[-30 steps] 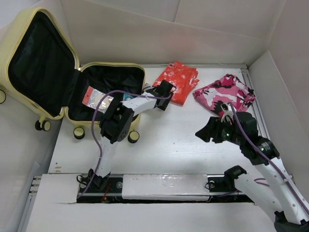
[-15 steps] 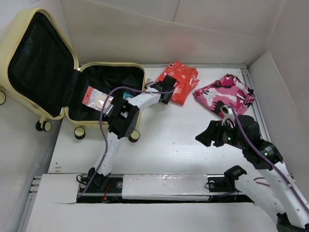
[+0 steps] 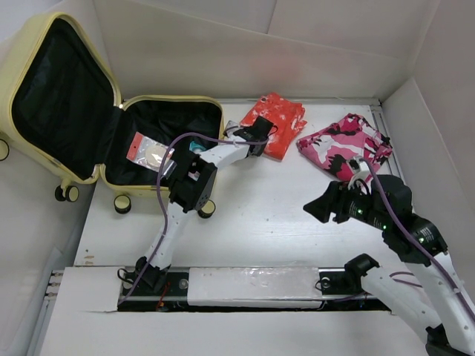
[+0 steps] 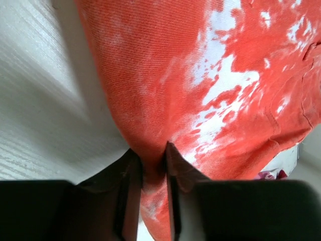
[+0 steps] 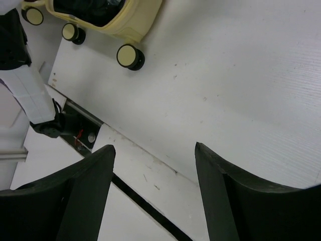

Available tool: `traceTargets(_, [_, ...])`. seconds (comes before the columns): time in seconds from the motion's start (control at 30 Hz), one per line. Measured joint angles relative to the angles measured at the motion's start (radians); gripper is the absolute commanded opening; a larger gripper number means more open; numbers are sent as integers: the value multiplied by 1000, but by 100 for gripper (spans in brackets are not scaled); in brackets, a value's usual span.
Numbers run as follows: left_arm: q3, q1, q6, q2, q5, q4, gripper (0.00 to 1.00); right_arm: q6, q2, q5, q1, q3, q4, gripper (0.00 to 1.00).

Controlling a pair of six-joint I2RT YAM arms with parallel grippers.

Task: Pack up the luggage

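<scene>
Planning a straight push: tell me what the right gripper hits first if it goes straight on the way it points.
Probably the bare table. The open right gripper points down at it with nothing between its fingers; the suitcase wheel sits off to the side of that line. Depth is hard to judge.

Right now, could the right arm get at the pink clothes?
Probably yes: the right gripper hangs open and empty near the pink clothes, with nothing between them, though it points away and would need to turn.
</scene>
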Motion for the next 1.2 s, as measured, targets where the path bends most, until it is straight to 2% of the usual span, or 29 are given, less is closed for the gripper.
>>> traceTargets(0.07, [0, -2, 8, 4, -8, 6, 0, 0, -1, 0, 0, 13, -5, 71])
traceTargets(0.27, [0, -12, 77, 4, -18, 27, 0, 1, -7, 3, 0, 72, -27, 71])
traceTargets(0.53, [1, -61, 266, -11, -61, 55, 0, 2, -7, 26, 0, 184, -32, 71])
traceTargets(0.77, [-31, -88, 445, -132, -39, 40, 0, 2, 40, 43, 0, 195, -25, 71])
traceTargets(0.97, [-5, -3, 695, -249, 68, 29, 0, 2, 84, 48, 0, 195, 13, 71])
traceTargets(1.1, [118, 93, 895, -276, 122, -58, 0, 3, 101, 48, 0, 195, 37, 71])
traceTargets(1.2, [89, 176, 985, -357, 158, -88, 0, 3, 113, 48, 0, 195, 54, 71])
